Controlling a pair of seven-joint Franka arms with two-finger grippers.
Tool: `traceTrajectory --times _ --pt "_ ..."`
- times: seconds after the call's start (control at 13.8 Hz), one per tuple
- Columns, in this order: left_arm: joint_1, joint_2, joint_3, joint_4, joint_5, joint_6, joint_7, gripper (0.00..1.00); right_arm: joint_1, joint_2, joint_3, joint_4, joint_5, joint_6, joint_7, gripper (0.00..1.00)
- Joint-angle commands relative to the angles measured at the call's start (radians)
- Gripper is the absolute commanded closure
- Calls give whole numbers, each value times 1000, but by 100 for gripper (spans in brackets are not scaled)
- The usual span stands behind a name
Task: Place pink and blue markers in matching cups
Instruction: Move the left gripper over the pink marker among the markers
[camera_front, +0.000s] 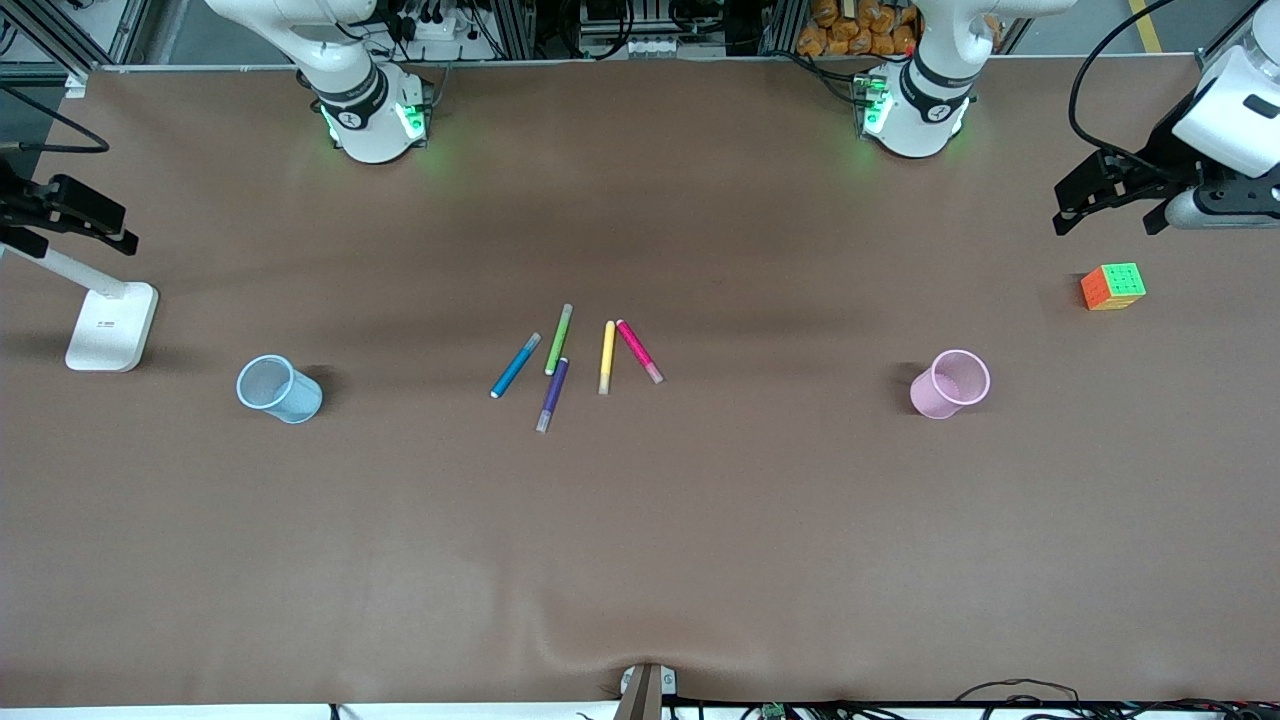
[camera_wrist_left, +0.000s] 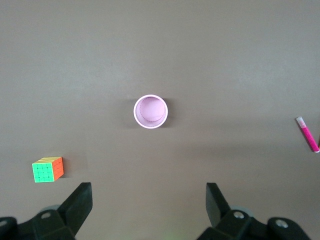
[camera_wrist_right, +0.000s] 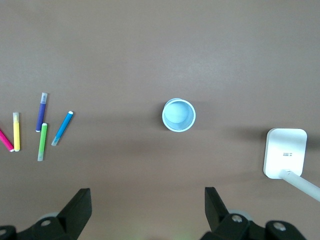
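The blue marker (camera_front: 515, 366) and the pink marker (camera_front: 639, 351) lie flat in a loose row of pens at the table's middle. The light blue cup (camera_front: 278, 389) stands upright toward the right arm's end, the pale pink cup (camera_front: 950, 383) toward the left arm's end. My left gripper (camera_front: 1108, 222) hangs open and empty high above the pink cup (camera_wrist_left: 150, 111); its own view (camera_wrist_left: 149, 200) catches the pink marker (camera_wrist_left: 308, 135) at the edge. My right gripper (camera_front: 80, 240) hangs open and empty high above the blue cup (camera_wrist_right: 178, 115), with the blue marker (camera_wrist_right: 62, 128) off to one side of its own view (camera_wrist_right: 148, 200).
A green pen (camera_front: 559, 339), a dark purple pen (camera_front: 552, 394) and a yellow pen (camera_front: 606, 357) lie between the two markers. A colour cube (camera_front: 1113, 287) sits near the pink cup at the left arm's end. A white stand base (camera_front: 112, 325) sits near the blue cup.
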Motion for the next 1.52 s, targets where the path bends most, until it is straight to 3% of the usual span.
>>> traceTrajectory --times 0.0,0.14,1.23,1.45 --pt "4 -5 -5 -5 -11 -8 4 0 -15 12 10 24 -12 -12 -14 0" --pt "-8 13 -7 -2 -11 -8 -16 0 -17 14 10 24 -12 -12 -16 0" --pt "-23 297 -350 47 70 127 -580 0 -24 25 10 26 -13 -12 -20 0" --pt "-98 354 -361 47 110 175 -725 0 -27 25 10 26 -12 -12 -20 0"
